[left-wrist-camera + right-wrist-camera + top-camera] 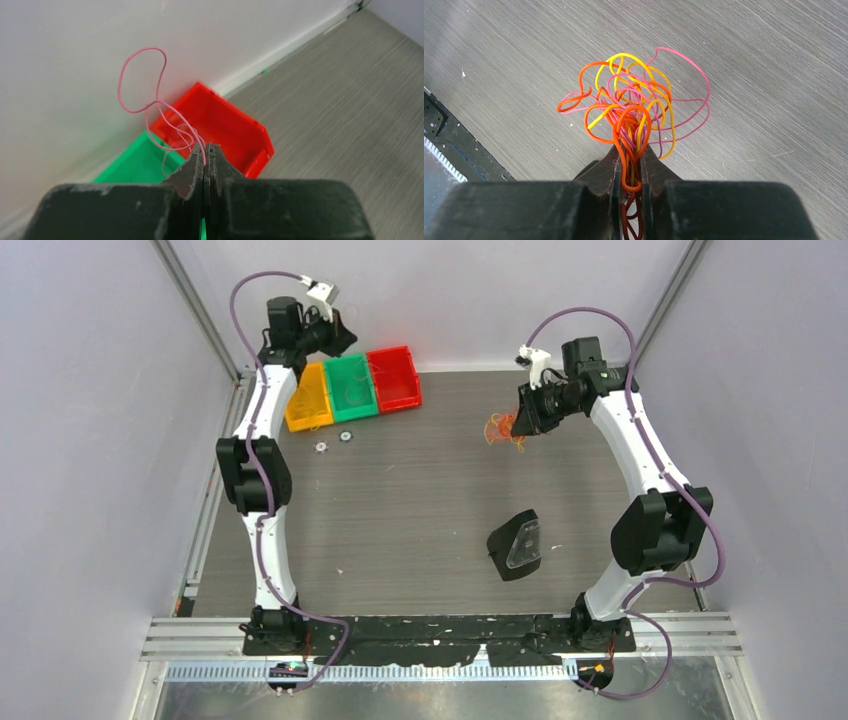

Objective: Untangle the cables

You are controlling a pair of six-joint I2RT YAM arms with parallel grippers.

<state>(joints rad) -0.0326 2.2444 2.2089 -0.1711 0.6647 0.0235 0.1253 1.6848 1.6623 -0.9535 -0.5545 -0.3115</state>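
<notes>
My left gripper (208, 150) is shut on a thin pink cable (150, 97), held up above the green bin (132, 165) and red bin (220, 125); in the top view the left gripper (345, 340) is at the back left over the bins. My right gripper (630, 152) is shut on a tangled bundle of orange, yellow and pink cables (634, 102), held above the table; in the top view this right gripper (520, 423) holds the bundle (499, 430) at the back right of centre.
Yellow bin (308, 400), green bin (351, 387) and red bin (394, 378) stand in a row at the back left. Two small white rings (333, 442) lie in front of them. A black object with a clear cover (516, 544) lies near the table's middle front.
</notes>
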